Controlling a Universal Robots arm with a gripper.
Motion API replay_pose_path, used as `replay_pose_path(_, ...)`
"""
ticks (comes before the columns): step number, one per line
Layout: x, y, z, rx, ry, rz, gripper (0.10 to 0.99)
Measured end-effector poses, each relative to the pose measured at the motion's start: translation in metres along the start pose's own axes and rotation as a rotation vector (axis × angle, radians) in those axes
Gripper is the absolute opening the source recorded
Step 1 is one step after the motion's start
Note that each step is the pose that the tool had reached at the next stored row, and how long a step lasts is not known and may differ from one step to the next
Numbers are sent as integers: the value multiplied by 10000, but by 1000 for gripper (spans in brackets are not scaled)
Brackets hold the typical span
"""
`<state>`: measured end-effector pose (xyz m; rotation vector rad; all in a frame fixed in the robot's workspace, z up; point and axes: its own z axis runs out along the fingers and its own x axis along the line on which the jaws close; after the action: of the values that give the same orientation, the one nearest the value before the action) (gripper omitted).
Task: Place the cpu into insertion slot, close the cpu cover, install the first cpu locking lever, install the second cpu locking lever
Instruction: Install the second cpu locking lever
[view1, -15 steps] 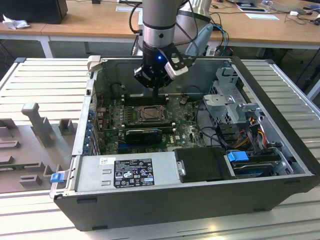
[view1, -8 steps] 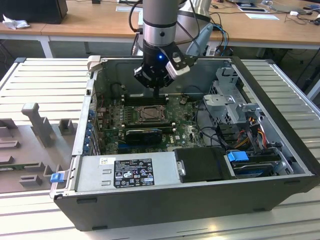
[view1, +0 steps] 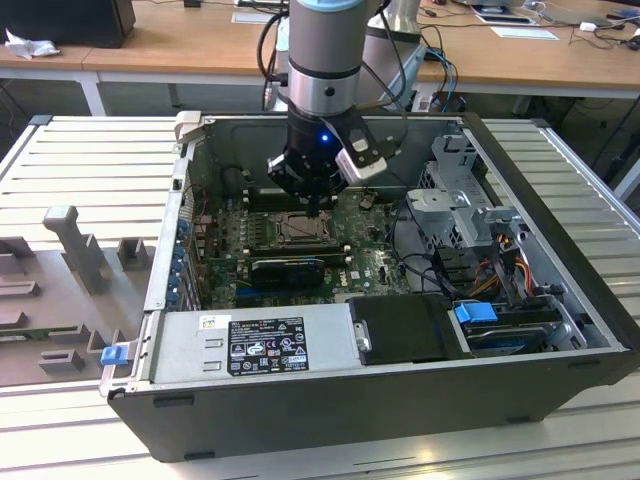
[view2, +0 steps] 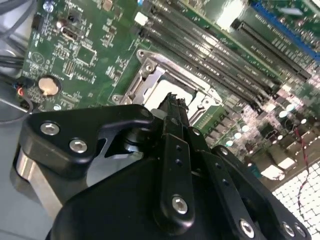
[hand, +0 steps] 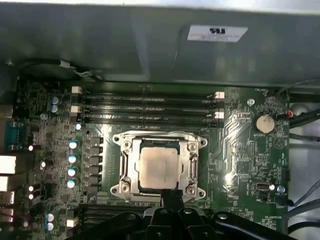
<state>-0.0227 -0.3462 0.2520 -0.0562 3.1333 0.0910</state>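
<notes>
Black steel walls of the open computer case (view1: 560, 230) boxed in the workspace, with the power supply (view1: 250, 345) along the near side and the drive cage (view1: 455, 205) at the exterior view's right, so the arm had open room only from above. Inside lay the green motherboard (hand: 240, 150), its long memory slots (hand: 150, 107) running just beside the insertion slot (hand: 159, 167). The cpu (hand: 158, 166) already sat in that socket, its pale metal top showing through the cut-out of the cpu cover (hand: 192, 162), which appeared to lie flat over it; whether either locking lever was latched I could not tell, so those steps seemed to be what was left. The gripper (hand: 172, 196) hung low over the socket's edge, still a little above the frame, its fingers drawn close together with nothing held between them.
</notes>
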Motion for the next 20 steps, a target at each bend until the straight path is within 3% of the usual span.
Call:
replay_pose_path(2, 4, -79, 13, -107, -4, 2, 106)
replay_pose_path(6, 9, -203, 44, -539, -19, 1, 106)
replay_pose_path(12, 47, -298, 108, -604, -20, -11, 106)
replay_pose_path(20, 281, -324, 146, -610, -21, -15, 106)
